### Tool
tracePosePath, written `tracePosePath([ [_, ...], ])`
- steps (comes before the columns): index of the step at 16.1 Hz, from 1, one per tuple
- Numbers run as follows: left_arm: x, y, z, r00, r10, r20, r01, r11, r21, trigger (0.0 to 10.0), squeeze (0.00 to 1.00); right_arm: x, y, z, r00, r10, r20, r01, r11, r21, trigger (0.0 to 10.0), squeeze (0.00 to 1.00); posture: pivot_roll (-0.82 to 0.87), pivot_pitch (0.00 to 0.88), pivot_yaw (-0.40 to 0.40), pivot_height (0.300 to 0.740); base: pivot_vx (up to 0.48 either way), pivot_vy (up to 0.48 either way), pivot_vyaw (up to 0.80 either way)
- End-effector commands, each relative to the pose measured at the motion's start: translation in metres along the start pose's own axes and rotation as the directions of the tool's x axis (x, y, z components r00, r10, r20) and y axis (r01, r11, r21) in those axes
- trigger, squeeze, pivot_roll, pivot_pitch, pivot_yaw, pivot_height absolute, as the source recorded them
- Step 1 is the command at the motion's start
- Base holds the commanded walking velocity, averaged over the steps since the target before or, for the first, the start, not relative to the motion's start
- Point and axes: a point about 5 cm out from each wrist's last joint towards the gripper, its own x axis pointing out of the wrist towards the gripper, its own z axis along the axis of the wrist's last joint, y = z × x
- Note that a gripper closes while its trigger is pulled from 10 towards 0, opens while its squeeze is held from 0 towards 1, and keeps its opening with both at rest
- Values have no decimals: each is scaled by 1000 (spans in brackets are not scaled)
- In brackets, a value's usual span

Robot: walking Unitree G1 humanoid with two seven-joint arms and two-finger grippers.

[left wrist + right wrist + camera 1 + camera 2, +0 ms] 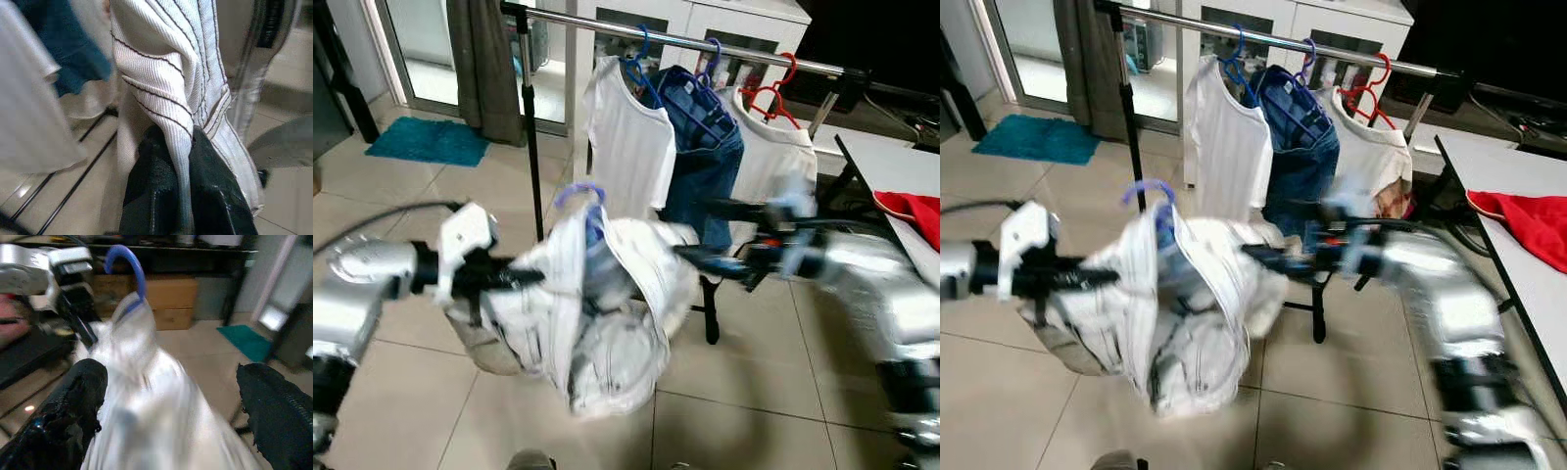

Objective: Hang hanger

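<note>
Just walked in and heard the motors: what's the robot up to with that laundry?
It is carrying a white garment on a blue hanger toward the clothes rail, where three garments already hang. The left gripper is clamped on the fabric; the right gripper is open beside it. The hanger is not yet on the rail.

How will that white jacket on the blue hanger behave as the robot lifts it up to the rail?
Probably floppy: the white jacket sags in bunched folds below the blue hanger. It may swing or slide, since the left gripper pinches only a fabric edge. It looks fairly bulky, so likely heavier than the hanging shirts.
</note>
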Motion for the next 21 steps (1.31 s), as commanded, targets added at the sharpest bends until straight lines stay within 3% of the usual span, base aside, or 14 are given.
tracePosePath([
  [1, 9, -6, 17, 996, -57, 63, 52, 995, 85, 0, 0, 8, 1, -3, 1000, 20, -22, -20, 1000, 13, 10000, 0, 13, 0, -94, 740, 0, 0, 0],
  [4, 19, -14, 20, 990, -119, 79, 108, 986, 124, 0, 0, 20, -3, -8, 998, 56, -32, -54, 997, 61, 10000, 0, 14, 0, -100, 740, 0, 0, 0],
  [7, 18, -13, 20, 990, -124, 70, 113, 984, 136, 0, 0, 20, -2, -10, 990, 122, -69, -117, 991, 69, 10000, 0, 16, 0, -105, 740, 0, 0, 0],
  [8, 18, -13, 21, 990, -125, 68, 114, 983, 144, 0, 0, 20, 1, -11, 984, 161, -80, -154, 985, 81, 8549, 0, 16, 0, -106, 740, 0, 0, 0],
  [9, 17, -13, 23, 990, -125, 72, 113, 982, 149, 0, 0, 21, 2, -14, 980, 178, -90, -170, 981, 89, 588, 0, 17, 0, -107, 740, 0, 0, 0],
  [10, 17, -12, 24, 989, -125, 74, 113, 982, 152, 0, 0, 21, 2, -16, 977, 188, -98, -179, 979, 95, 0, 0, 18, 0, -108, 740, 0, 0, 0],
  [17, 17, -13, 41, 983, -145, 110, 119, 970, 211, 0, 0, 21, 9, -37, 952, 221, -211, -197, 972, 129, 0, 0, 19, 0, -116, 740, 0, 0, 0],
  [21, 15, -16, 52, 980, -159, 124, 123, 959, 254, 0, 0, 25, 1, -42, 956, 145, -253, -125, 988, 95, 0, 0, 24, 0, -124, 740, 0, 0, 0],
])
